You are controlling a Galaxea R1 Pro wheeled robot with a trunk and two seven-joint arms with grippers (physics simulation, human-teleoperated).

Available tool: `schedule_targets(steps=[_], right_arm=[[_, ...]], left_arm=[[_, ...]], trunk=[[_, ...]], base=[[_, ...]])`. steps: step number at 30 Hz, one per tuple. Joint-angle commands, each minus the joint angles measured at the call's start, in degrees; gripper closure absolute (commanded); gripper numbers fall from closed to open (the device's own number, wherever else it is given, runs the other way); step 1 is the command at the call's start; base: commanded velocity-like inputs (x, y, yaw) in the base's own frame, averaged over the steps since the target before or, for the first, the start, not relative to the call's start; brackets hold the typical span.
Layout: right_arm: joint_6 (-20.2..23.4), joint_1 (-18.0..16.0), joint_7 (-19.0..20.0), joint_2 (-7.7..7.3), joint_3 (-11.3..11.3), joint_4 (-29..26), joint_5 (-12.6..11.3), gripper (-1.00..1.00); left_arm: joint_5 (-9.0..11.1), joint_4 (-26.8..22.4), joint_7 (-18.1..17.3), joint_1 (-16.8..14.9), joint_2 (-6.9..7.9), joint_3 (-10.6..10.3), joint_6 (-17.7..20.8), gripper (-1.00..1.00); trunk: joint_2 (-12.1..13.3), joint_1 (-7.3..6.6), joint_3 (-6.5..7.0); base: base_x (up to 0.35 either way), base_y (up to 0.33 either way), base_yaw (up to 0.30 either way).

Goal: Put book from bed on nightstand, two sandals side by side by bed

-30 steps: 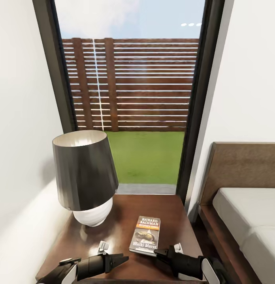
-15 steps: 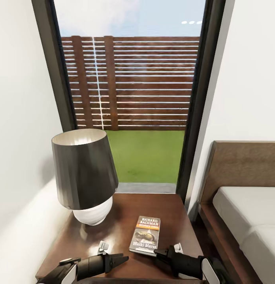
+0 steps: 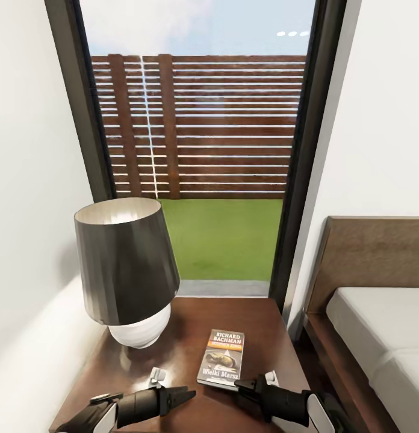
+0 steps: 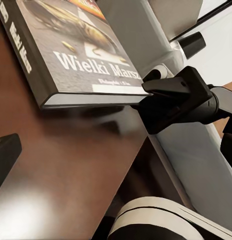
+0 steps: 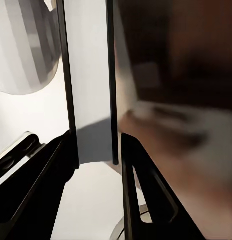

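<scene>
Bright daylight pours in through the window (image 3: 197, 150), so the white walls look a bit washed out. The nightstand top (image 3: 185, 355) picks up soft glare. Right wrist view is smeary and blurred; left wrist view is sharp, with dark shadow under the book (image 4: 66, 50).

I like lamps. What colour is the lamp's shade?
The lamp shade is dark grey-black outside and pale inside, over a white base. The head view shows it best.

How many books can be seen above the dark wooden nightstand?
1. The thick dark paperback book is held in the right gripper just above the reddish-brown nightstand, right of the dark-shaded white lamp. The lamp may hide something behind it.
</scene>
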Motion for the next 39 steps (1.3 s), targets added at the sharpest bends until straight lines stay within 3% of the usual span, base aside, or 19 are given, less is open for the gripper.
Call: schedule_targets(steps=[1, 39], right_arm=[[0.2, 0.0, 0.2, 0.04, -0.2, 0.0, 0.2, 1.0], [0.2, -0.1, 0.2, 0.03, -0.2, 0.0, 0.2, 1.0]], left_arm=[[0.6, 0.0, -0.1, 0.0, 0.05, -0.5, 0.6, -1.0], [0.6, 0.0, -0.1, 0.0, 0.05, -0.5, 0.6, -1.0]], trunk=[[0.0, -0.01, -0.06], [-0.1, 0.07, -0.72]], base=[[0.006, 0.0, 0.0], [0.0, 0.0, 0.0]])
